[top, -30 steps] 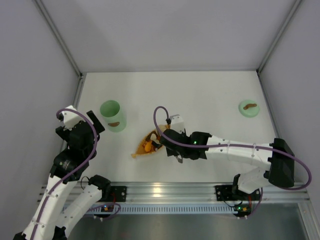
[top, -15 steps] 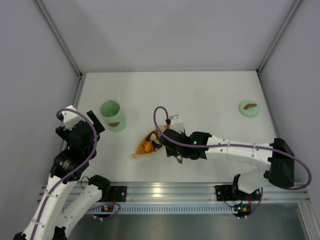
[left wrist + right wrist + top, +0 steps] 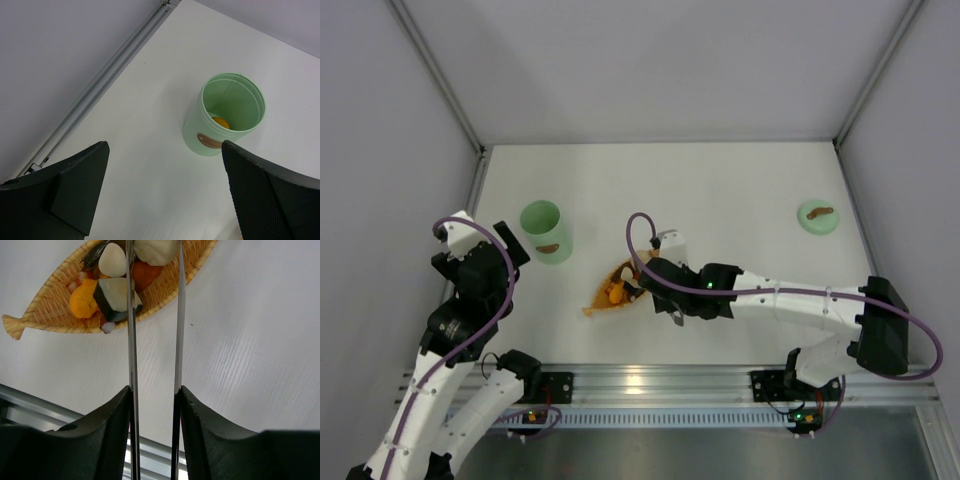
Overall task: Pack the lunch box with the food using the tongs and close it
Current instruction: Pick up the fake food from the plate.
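Tongs (image 3: 131, 340) are held in the partly closed right gripper (image 3: 154, 399), long axis running straight up the frame. Food (image 3: 112, 290) lies toward their far end, upper centre, a white piece (image 3: 152, 249) bracketed between the arms; the lunch box (image 3: 546, 232) stands upper left overhead.

lunch box (image 3: 194, 129): mint green, brown mark on side | lid (image 3: 817, 221): mint green, brown handle | tongs (image 3: 131, 340): silver-grey | food (image 3: 84, 300): orange, white, dark pieces | tray (image 3: 45, 320): orange-tan, woven pattern | surface (image 3: 720, 190): white, fine ribbing
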